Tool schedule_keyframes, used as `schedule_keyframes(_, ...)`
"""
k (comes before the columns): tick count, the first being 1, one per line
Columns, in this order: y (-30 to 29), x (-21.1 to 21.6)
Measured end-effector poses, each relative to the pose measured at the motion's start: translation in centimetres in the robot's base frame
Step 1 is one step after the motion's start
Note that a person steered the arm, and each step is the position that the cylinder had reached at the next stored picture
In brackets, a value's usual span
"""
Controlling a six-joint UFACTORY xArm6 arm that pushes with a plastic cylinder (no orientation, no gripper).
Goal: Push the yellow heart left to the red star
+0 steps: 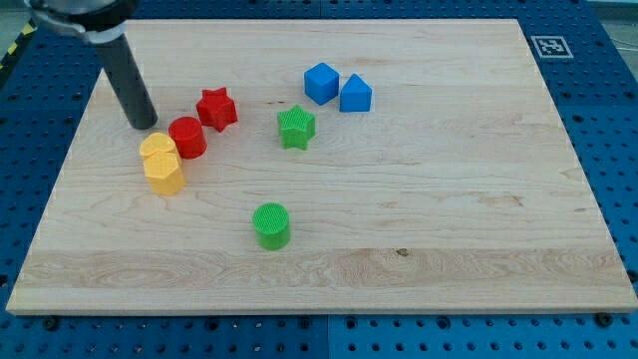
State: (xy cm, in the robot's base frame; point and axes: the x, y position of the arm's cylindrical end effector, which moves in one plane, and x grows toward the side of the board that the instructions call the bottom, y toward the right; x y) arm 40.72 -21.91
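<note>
The red star (216, 109) lies in the upper left part of the board. A red cylinder (186, 137) touches it at its lower left. The yellow heart (158, 149) sits just left of and below the red cylinder, touching it. A yellow hexagon (164, 174) presses against the heart from below. My tip (144, 125) rests on the board just above the yellow heart and left of the red cylinder, a small gap from both.
A green star (296, 128) lies right of the red star. A blue cube (321, 83) and a blue triangular block (356, 94) sit side by side near the view's top. A green cylinder (271, 224) stands lower down at the middle. The wooden board (478, 199) ends on a blue pegboard.
</note>
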Motion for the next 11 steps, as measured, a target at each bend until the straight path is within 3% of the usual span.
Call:
schedule_keyframes(3,-0.1,8.3)
schedule_keyframes(6,4.0,12.2)
schedule_keyframes(11,1.3,4.4)
